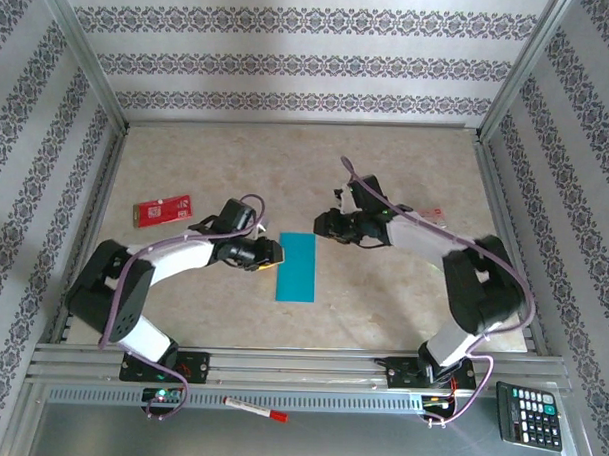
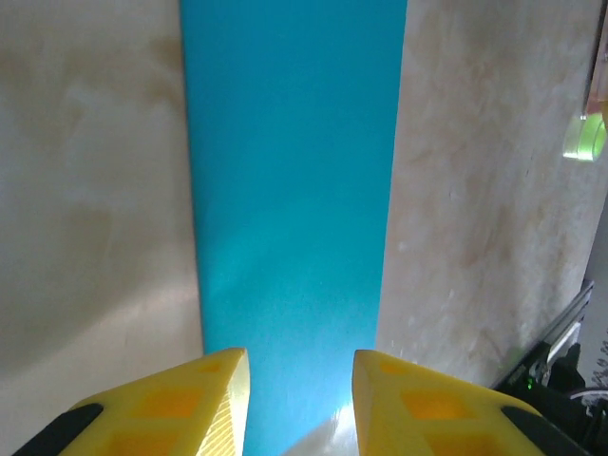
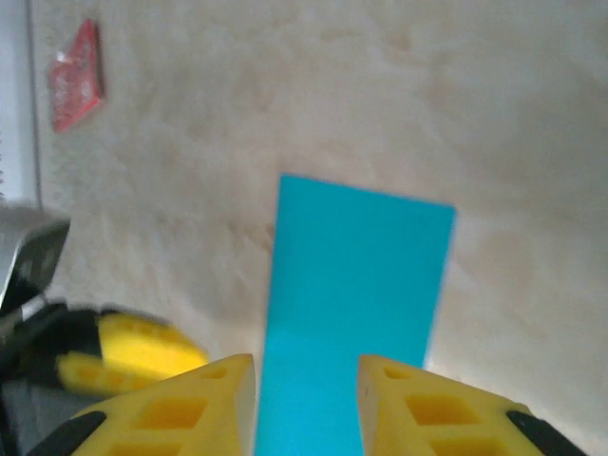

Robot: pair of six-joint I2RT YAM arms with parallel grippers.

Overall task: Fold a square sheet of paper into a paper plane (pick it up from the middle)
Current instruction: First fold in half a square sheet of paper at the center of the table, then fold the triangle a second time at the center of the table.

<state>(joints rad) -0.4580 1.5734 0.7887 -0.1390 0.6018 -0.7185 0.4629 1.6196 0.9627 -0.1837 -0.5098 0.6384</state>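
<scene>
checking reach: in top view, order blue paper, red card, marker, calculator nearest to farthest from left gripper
1. blue paper, right beside the left gripper
2. red card, back left
3. marker, front rail
4. calculator, front right corner

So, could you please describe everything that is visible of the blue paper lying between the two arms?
The sheet of paper is plain teal-blue, matte and thin. It shows as a narrow rectangle, probably folded in half, though no layers can be told apart. It lies flat on the beige table, its long side running away from the arm bases, with a smooth surface and sharp corners. The left hand and right hand are near its far end, fingers apart, clamping nothing. Whether they touch it cannot be judged.
</scene>
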